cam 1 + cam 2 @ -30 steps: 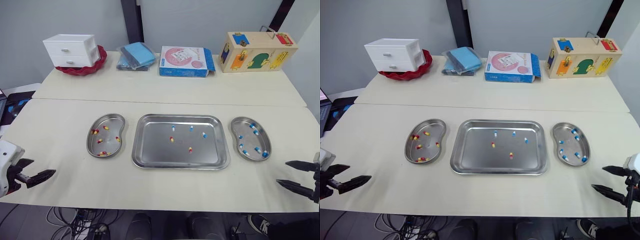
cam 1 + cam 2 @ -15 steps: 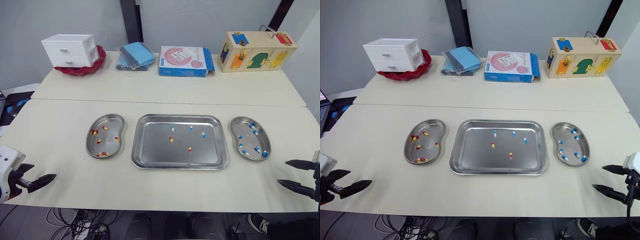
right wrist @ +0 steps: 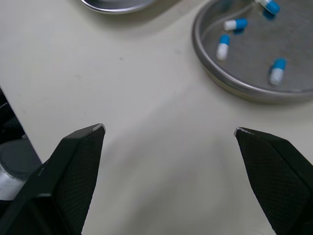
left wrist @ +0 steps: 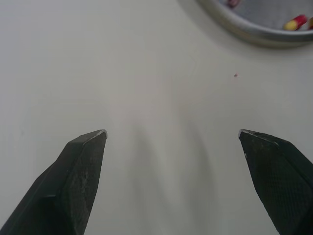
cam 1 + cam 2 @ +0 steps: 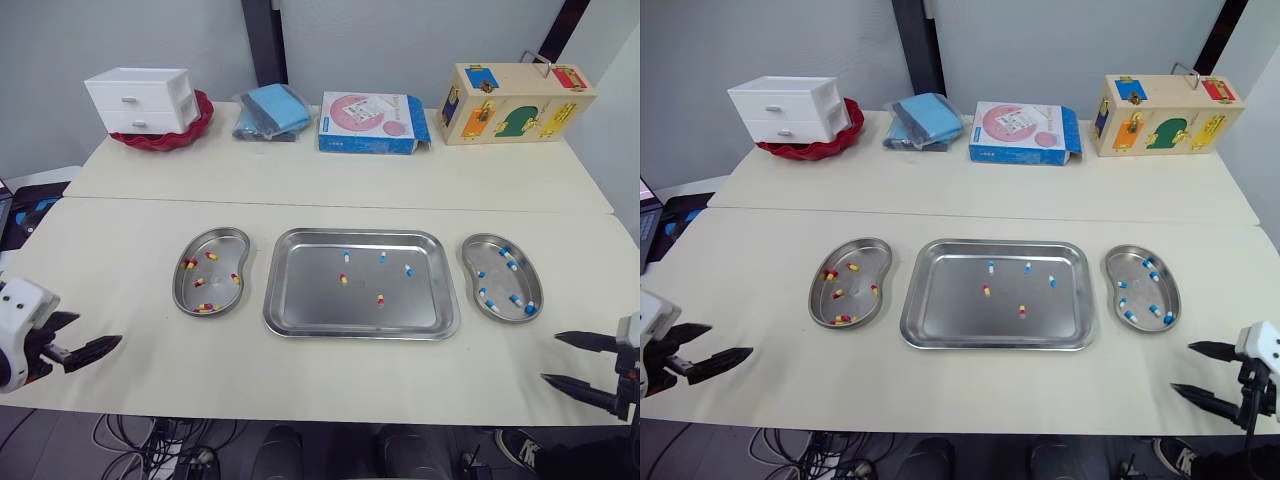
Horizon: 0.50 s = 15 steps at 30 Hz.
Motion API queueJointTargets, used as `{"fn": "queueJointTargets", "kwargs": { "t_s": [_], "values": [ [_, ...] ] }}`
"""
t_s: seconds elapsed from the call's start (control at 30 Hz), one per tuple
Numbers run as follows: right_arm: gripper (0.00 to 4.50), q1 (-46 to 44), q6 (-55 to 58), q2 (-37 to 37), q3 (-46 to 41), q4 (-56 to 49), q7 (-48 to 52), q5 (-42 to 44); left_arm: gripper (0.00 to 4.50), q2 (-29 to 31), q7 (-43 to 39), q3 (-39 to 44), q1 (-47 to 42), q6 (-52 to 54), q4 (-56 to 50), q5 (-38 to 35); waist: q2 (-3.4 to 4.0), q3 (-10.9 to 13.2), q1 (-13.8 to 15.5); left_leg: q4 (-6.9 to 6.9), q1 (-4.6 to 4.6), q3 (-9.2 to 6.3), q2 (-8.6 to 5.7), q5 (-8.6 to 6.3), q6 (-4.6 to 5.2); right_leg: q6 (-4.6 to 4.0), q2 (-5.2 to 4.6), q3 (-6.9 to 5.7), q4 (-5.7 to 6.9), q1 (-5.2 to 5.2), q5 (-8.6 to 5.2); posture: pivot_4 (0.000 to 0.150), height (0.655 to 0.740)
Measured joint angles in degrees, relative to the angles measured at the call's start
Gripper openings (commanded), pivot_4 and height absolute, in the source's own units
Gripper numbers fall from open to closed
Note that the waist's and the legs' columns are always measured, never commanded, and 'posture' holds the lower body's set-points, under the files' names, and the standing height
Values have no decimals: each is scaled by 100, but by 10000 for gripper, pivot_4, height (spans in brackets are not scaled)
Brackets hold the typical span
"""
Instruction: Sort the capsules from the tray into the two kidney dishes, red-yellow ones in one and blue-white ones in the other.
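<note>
Status: sorting is part done and no capsule is in hand.

The tray [image 5: 312,305] sits at the middle of the counter [image 5: 330,385], with a kidney dish close by at either end. Five capsules lie loose in it. Three blue-white capsules [image 5: 382,257] are spread across its far half, and two red-yellow capsules [image 5: 343,279] lie nearer the centre, all apart from one another. The left kidney dish [image 5: 222,241] holds only red-yellow ones. The right kidney dish [image 5: 497,283] holds only blue-white ones. The assignment of colours to dishes is therefore settled.

The left gripper [image 5: 99,329] hangs over the near left corner of the counter, fingers spread wide with nothing between them. In its wrist view bare counter lies between the fingers and the rim of the left kidney dish is ahead. The right gripper [image 5: 549,358] hangs at the near right edge, fingers likewise wide apart and empty, just short of the right kidney dish.

Assessment: this is a pause between picks, with both arms drawn clear of the tray.

Next move, as judged: one arm must reach forward over the tray's raised rim and come down on a single capsule. The right arm suits a blue-white one and the left a red-yellow one, since each then carries to the dish on its own side. The fingers need to close in narrowly from both sides. A small rounded capsule on smooth steel is likely to roll or skid if struck off-centre.
</note>
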Motion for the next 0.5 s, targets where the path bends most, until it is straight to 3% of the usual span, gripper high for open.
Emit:
{"fn": "queueJointTargets", "kwargs": {
  "t_s": [0.3,0.5],
  "values": [
    [45000,450,-473,1490,591,-1612,-353,464,44735,-26,-101,-1443,-1458,289,-825,-454,1,-2,43,3,-1,-7,1,0,-1,0,2,-5,5,2,0,1500,7400],
    [45000,572,-806,1884,1048,-1863,-632,388,44735,-473,-245,-2877,-2866,61,-746,-419,3,-2,56,5,-2,-9,-1,1,-1,0,4,-7,8,1,1,1500,7400]
  ]
}}
